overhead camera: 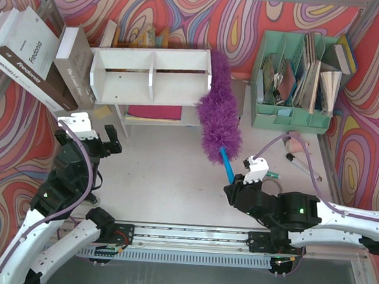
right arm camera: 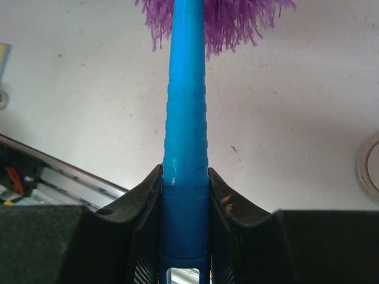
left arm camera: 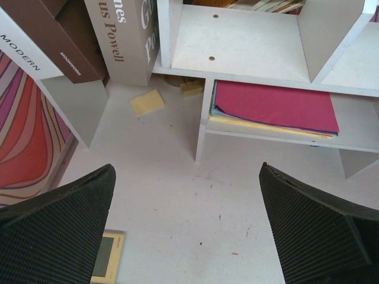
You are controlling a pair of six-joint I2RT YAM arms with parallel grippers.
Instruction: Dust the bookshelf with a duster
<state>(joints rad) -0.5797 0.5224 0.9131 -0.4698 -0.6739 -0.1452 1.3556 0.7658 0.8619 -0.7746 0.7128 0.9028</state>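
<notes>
The white bookshelf (overhead camera: 148,77) stands at the back centre-left; in the left wrist view the bookshelf (left arm camera: 254,41) fills the top, with red and yellow paper on its lower tier. The purple duster (overhead camera: 216,111) leans against the shelf's right end, its fluffy head running from the top corner to the handle, above the table. My right gripper (overhead camera: 231,184) is shut on the duster's blue handle (right arm camera: 186,148), both jaws pressed to its sides. My left gripper (overhead camera: 97,135) hangs open in front of the shelf's left part, nothing between its fingers (left arm camera: 59,231).
Large books (overhead camera: 33,56) lean left of the shelf. A mint-green file organizer (overhead camera: 298,81) with papers stands at the back right. Yellow sticky notes (left arm camera: 148,102) lie by the shelf foot, a small calculator (left arm camera: 106,257) under the left gripper. Pens (overhead camera: 298,164) lie at right.
</notes>
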